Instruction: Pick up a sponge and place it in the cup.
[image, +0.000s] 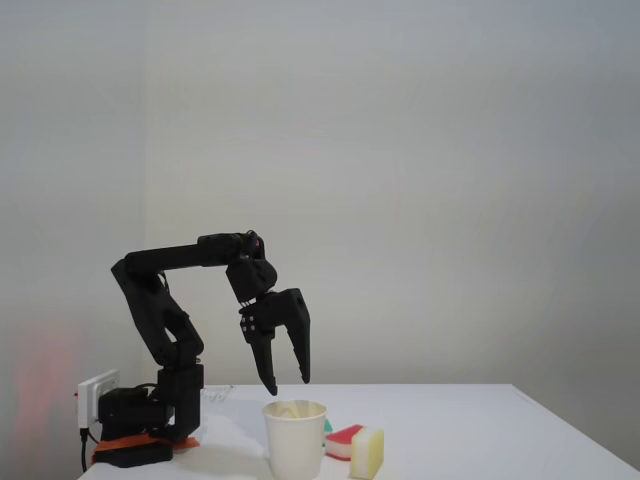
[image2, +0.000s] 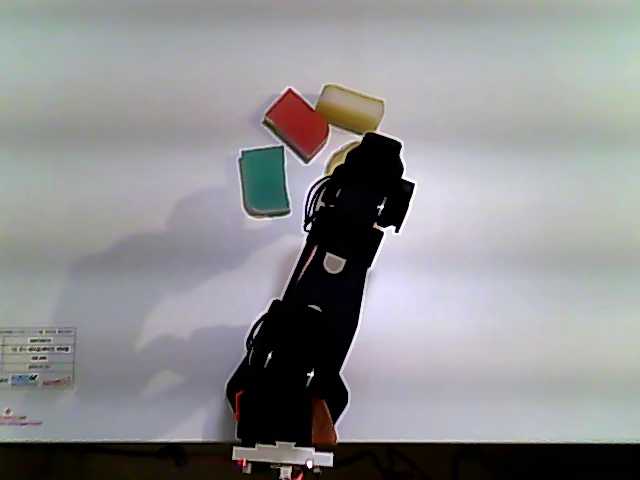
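1. The claw (image: 288, 385) is matte black plastic with two long tapered fingers pointing down; they stand spread apart with nothing between them.
2. Just below the claw stands the cup (image: 295, 438), white paper, tapered, with a rolled rim; a pale yellow shape shows inside its mouth, though what it is cannot be told.
3. Beside the cup, below and to the right of the claw in the fixed view, lie a red sponge (image: 343, 440) and a yellow sponge (image: 367, 452), blocky with soft, rounded edges.
4. In the view from above, a green sponge (image2: 265, 181) lies to the left of the arm's end, the red one beside it and the yellow one further right.
5. The surface (image: 480, 430) is smooth and white, and the wall (image: 450, 180) behind it is plain and pale.
6. A white socket block (image: 97, 392) sits by the arm's base, well to the left of the claw.
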